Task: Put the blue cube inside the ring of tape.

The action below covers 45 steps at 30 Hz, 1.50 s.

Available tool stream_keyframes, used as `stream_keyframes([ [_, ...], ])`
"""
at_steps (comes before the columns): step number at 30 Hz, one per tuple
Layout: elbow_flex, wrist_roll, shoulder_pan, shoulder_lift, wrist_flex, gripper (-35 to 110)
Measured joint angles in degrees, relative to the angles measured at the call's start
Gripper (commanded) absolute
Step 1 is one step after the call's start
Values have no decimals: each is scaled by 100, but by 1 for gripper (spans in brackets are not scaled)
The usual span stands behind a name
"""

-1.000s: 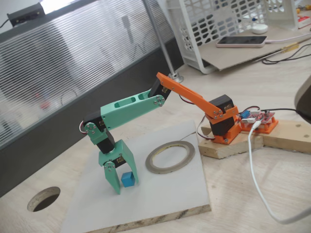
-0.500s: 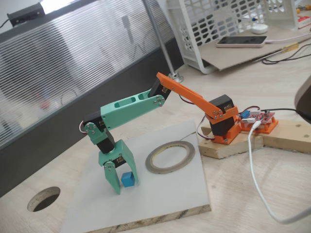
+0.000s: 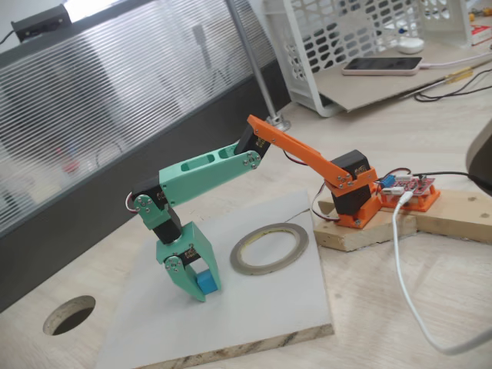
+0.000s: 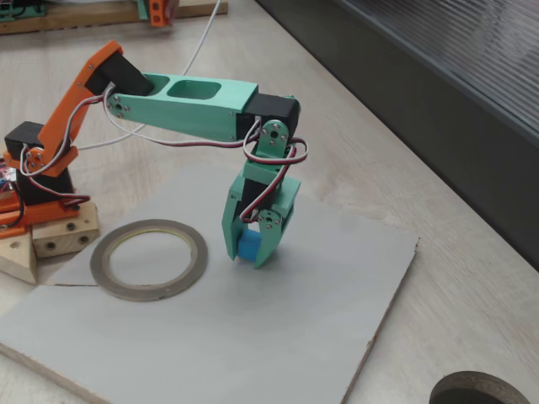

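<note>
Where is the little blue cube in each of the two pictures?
A fixed view: the blue cube sits lower left of centre, between the green hand's fingers.
Another fixed view: the blue cube sits near the middle, inside the hand.
Shared landmark: the ring of tape lies beside it on the grey board.

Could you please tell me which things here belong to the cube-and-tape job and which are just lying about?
Job: blue cube between the hand fingers; ring of tape; grey board.
Lying about: phone; white basket; tabletop hole.
</note>
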Motion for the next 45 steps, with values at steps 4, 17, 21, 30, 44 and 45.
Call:
stream_keyframes([
  [4,0,0,0,0,0,14],
  [17,9,0,18,738,0,14],
  [21,9,0,158,1090,18,14],
  [30,9,0,624,1503,44,14],
  [44,9,0,2382,1890,9,14],
  [45,9,0,2382,1890,9,14],
])
